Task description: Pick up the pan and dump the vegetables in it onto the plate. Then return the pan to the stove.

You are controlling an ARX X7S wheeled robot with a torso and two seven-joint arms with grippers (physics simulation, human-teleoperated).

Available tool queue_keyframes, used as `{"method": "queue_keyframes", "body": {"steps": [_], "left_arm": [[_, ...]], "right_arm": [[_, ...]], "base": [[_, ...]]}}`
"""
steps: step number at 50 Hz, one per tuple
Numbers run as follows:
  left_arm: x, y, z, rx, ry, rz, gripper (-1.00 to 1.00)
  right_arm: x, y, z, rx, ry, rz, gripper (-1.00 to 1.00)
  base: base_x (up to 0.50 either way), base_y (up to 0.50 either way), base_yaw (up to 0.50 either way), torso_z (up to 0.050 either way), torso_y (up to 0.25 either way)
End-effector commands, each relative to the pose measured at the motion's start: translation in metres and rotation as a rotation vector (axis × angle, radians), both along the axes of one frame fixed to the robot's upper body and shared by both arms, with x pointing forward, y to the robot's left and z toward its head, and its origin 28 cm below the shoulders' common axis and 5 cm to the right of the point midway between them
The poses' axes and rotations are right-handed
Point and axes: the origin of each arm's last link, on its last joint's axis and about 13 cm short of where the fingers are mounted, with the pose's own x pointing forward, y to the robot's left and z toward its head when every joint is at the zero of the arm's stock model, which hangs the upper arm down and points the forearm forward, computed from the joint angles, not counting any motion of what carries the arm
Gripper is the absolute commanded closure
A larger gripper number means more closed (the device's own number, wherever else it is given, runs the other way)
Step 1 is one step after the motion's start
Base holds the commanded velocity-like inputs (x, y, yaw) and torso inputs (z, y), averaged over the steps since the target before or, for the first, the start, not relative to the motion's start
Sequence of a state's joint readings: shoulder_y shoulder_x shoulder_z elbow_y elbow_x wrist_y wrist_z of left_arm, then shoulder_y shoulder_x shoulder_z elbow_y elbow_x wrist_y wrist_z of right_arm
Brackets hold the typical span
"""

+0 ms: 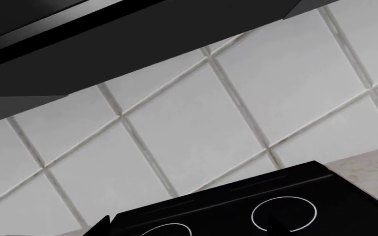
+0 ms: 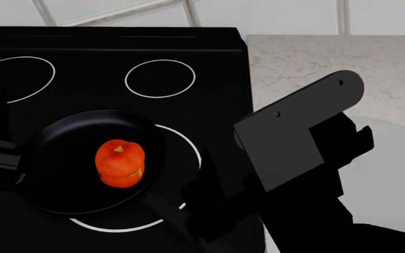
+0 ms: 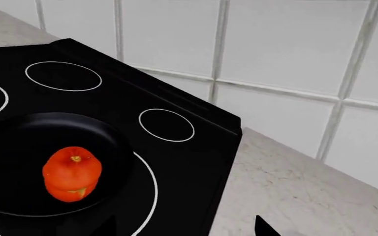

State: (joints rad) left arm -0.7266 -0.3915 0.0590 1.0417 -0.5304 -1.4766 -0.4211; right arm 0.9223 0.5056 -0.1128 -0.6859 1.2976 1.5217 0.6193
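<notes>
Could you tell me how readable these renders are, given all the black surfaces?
Head view: the pan barely separates from the stove; only the vegetable stands out, and the right arm hides part of the plate. Right wrist view: sharp, evenly lit. Left wrist view: tilted, mostly wall tiles.

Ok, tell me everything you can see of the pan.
The pan is round, shallow and matte black, sitting flat on the stove over the large front burner ring. One red-orange vegetable lies near its middle. Its long straight handle runs from the rim toward the robot, fading into dark arm parts in the head view. No gripper can be seen closed on it. The left rim sits close to the left arm's dark hardware.
</notes>
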Motion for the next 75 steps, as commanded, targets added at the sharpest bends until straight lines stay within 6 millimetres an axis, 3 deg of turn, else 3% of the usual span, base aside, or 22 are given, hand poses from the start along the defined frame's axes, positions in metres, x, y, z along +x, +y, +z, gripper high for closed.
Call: {"method": "queue_keyframes", "body": {"steps": [1,14,42,49,71,72,75], "left_arm": [[-0.001,0.005,0.006,-0.038,-0.036,0.041,-1.0],[0.001,0.004,0.004,-0.041,-0.036,0.045,-1.0],[0.001,0.006,0.003,-0.041,-0.028,0.056,-1.0],[0.0,0.007,0.003,-0.035,-0.03,0.059,-1.0],[-0.005,0.007,0.009,-0.039,-0.051,0.06,-1.0],[-0.005,0.007,0.009,-0.04,-0.052,0.059,-1.0],[-0.005,0.007,0.008,-0.043,-0.055,0.06,-1.0]], "right_arm": [[0.002,0.008,-0.011,0.093,0.173,0.149,-1.0],[0.01,0.007,-0.02,0.118,0.27,0.198,-1.0],[0.061,0.031,-0.086,0.013,0.531,0.267,-1.0],[0.076,0.034,-0.112,-0.035,0.58,0.266,-1.0],[0.106,0.038,-0.143,-0.018,0.696,0.251,-1.0],[0.106,0.038,-0.145,-0.033,0.687,0.248,1.0],[0.105,0.039,-0.145,-0.035,0.695,0.254,1.0]], "base": [[0.0,0.0,0.0,0.0,0.0],[0.0,0.0,0.0,0.0,0.0],[0.0,0.0,0.0,0.0,0.0],[0.0,0.0,0.0,0.0,0.0],[0.0,0.0,0.0,0.0,0.0],[0.01,0.0,0.0,0.0,0.0],[0.0,0.0,0.0,0.0,0.0]]}}
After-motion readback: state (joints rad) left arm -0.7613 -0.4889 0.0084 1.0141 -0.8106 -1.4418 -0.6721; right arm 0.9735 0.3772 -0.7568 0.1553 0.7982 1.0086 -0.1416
